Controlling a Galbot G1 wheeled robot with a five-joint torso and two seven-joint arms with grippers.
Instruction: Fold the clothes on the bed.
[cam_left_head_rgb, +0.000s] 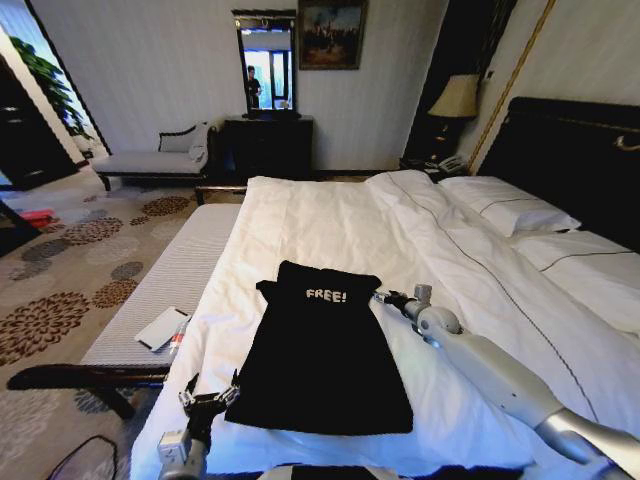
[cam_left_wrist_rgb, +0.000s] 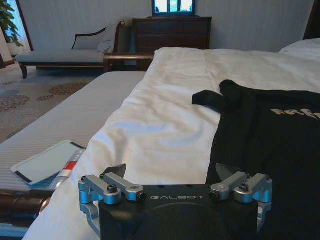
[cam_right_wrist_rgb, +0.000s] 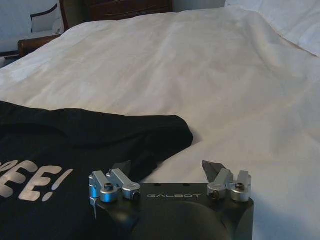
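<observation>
Garment (cam_left_head_rgb: 320, 350) lies flat on bed (cam_left_head_rgb: 330, 215), likely light, limp, prone to bunching; left gripper (cam_left_head_rgb: 208, 398) and right gripper (cam_left_head_rgb: 390, 297), fingers spread, flank opposite corners, the natural pinch points.

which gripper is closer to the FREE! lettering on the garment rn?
Right. The right gripper sits open at the garment's far right corner, just beside the FREE! lettering. The left gripper, also open, is at the near left corner, the opposite end.

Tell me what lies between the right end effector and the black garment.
Nothing: in the head view only bare white duvet separates the open right end effector from the black garment beside its lettered end.
</observation>
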